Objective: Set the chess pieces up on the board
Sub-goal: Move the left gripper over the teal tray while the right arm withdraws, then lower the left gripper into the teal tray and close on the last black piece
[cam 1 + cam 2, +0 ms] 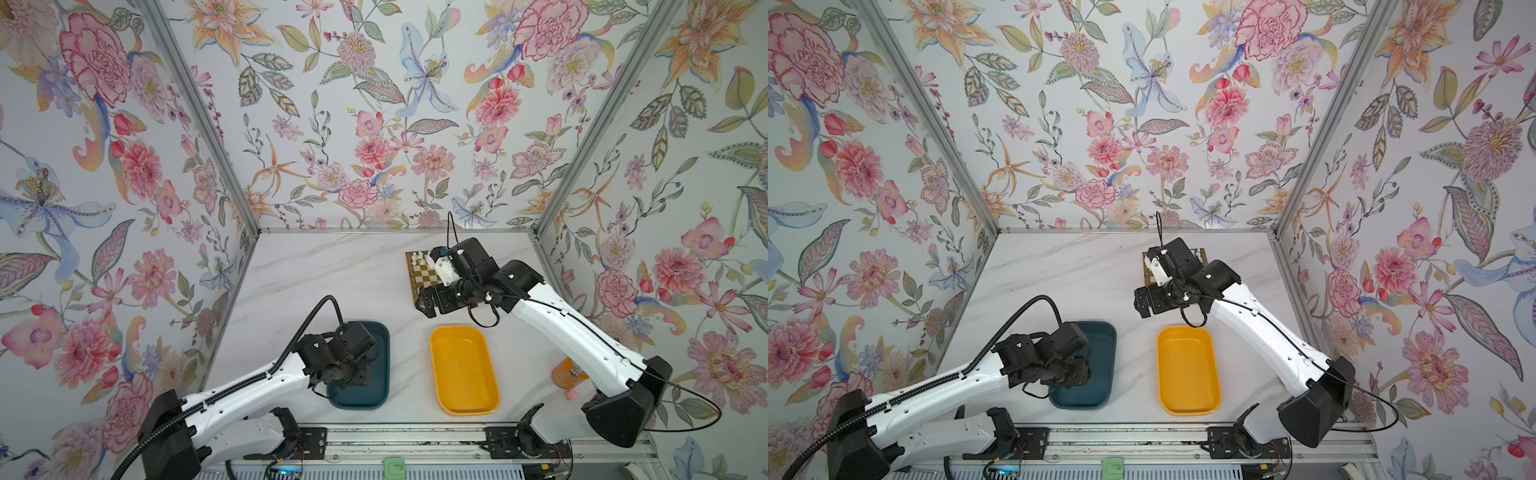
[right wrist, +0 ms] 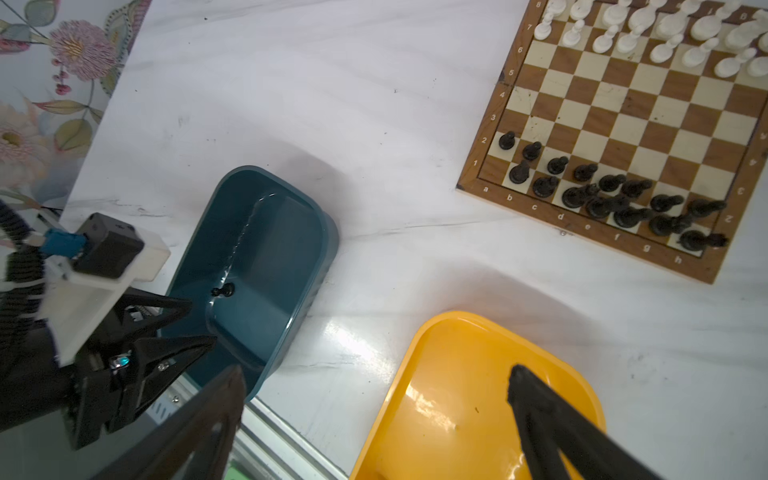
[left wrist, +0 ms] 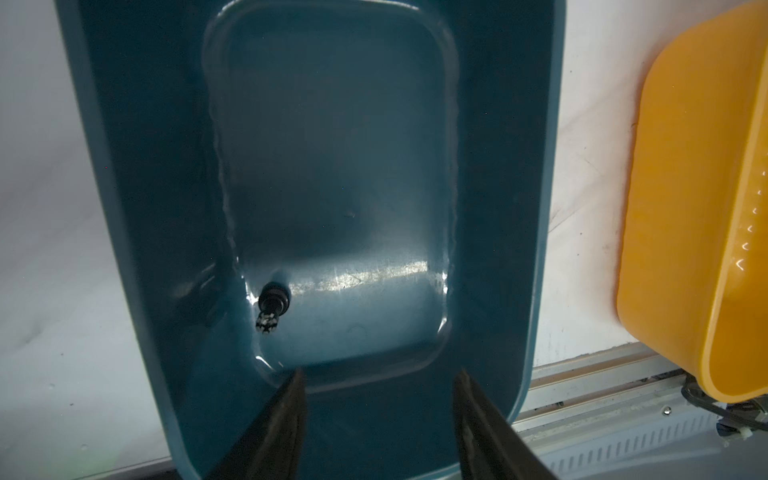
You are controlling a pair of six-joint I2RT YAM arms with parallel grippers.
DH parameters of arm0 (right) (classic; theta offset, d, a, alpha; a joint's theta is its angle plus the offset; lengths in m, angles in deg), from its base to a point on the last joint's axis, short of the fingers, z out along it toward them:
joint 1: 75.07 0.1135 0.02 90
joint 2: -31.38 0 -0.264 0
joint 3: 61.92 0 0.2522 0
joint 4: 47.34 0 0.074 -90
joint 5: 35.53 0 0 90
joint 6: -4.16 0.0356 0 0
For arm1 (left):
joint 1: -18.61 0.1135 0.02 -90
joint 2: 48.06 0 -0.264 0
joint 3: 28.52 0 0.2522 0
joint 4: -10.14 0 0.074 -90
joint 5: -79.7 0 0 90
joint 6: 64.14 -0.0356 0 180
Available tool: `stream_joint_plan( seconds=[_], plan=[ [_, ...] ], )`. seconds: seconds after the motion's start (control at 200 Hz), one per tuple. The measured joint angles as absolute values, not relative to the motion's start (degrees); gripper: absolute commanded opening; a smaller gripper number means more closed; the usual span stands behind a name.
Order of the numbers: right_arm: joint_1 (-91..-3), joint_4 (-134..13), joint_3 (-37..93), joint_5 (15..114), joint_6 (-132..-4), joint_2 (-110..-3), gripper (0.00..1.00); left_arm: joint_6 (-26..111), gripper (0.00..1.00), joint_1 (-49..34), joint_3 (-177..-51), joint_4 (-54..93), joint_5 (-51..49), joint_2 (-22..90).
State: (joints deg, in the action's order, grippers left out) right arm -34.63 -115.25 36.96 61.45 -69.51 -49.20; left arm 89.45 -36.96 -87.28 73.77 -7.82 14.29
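The board lies at the back right of the table, also seen in a top view. White chess pieces fill its far rows and black ones its near rows. One black piece lies on its side in the teal tray; the right wrist view shows it too. My left gripper hangs open over the tray's near end, empty. My right gripper is wide open and empty, above the table between the board and the yellow tray.
The teal tray and the yellow tray sit side by side near the front rail. An orange bottle and a small pink thing stand by the right arm. Floral walls close in three sides.
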Motion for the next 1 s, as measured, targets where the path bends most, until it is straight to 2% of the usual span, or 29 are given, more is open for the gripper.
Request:
stream_joint_plan(
  seconds=[0.25,0.571,1.001],
  plan=[
    [-34.65,-115.03,33.05,62.06,-68.89,-42.05,0.99,98.17,0.59,-42.22,-83.63,73.11,-11.32,13.70],
    [-34.78,-114.99,32.28,63.77,-69.29,-41.99,0.99,101.58,0.60,-42.20,-82.99,73.84,-14.22,14.73],
    [-36.83,-114.38,30.86,73.84,-71.98,-42.99,0.99,101.49,0.57,-39.12,-80.06,71.63,-13.70,17.48]
  ],
)
